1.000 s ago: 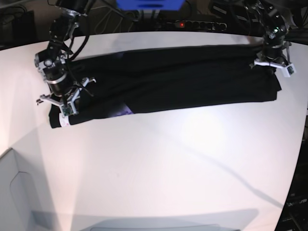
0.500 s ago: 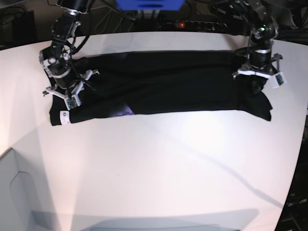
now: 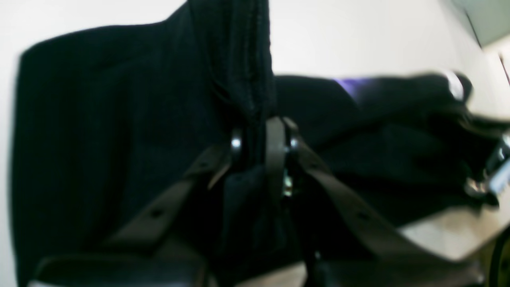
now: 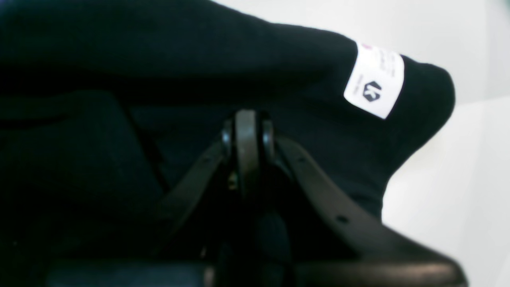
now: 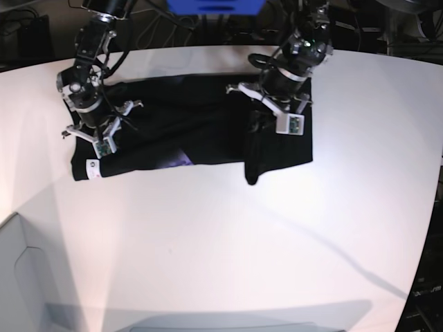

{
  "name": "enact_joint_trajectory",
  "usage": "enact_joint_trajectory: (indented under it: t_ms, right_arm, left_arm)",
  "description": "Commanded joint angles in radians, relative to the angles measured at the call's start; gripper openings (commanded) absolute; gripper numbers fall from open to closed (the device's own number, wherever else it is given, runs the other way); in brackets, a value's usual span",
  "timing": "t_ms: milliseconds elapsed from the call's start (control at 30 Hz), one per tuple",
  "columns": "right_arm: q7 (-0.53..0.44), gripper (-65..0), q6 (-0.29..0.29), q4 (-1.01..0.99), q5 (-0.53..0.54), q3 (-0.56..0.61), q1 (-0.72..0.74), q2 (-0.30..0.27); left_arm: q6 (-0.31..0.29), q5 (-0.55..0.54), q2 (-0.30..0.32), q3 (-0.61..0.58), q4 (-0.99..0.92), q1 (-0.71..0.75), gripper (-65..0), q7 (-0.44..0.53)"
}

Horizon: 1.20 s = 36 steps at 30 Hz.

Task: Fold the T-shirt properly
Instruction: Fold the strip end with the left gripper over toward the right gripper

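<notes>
The black T-shirt lies in a long band across the far half of the white table. A bit of purple print shows at its front edge. My left gripper is shut on the shirt's right end and holds it lifted over the middle, with a fold hanging down. In the left wrist view the gripper pinches a ridge of black cloth. My right gripper is shut on the shirt's left end, near a white label. It shows in the right wrist view with the label.
A power strip with a red light and a blue object stand behind the table's far edge. A white box sits at the lower left. Cables hang behind the right wrist arm.
My left gripper has carried the shirt's right end far to the left, over the middle of the shirt. My right gripper moved slightly back and then stayed on the left end.
</notes>
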<state>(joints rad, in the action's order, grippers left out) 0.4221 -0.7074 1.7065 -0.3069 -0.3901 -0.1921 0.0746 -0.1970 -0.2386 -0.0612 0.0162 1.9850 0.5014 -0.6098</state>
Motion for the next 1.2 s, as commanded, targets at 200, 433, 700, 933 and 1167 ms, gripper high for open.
enact_joint_trajectory:
  t_ms: [200, 433, 700, 933, 1167]
  right_arm:
    - [-0.022, -65.0, 0.009, 0.02, 0.016, 0.0, 0.013, -0.005]
    - [-0.022, -65.0, 0.009, 0.02, 0.016, 0.0, 0.013, -0.005]
    - [-0.022, -65.0, 0.009, 0.02, 0.016, 0.0, 0.013, -0.005]
    - [-0.022, -65.0, 0.009, 0.02, 0.016, 0.003, 0.016, -0.005]
    - [-0.022, -65.0, 0.009, 0.023, 0.016, 0.0, 0.019, -0.005]
  left_arm:
    - [-0.002, 0.114, -0.009, -0.172, -0.077, -0.051, -65.0, 0.029]
    - [-0.002, 0.107, -0.012, -0.21, -0.161, -0.116, -65.0, 0.029]
    - [-0.002, 0.103, -0.012, -0.213, -0.175, -0.14, -64.4, 0.017]
    - [-0.009, 0.109, 0.002, -0.29, -0.161, -0.152, -26.5, -0.061]
    - [-0.003, 0.028, 0.083, -0.307, -0.014, -0.125, -22.0, -0.015]
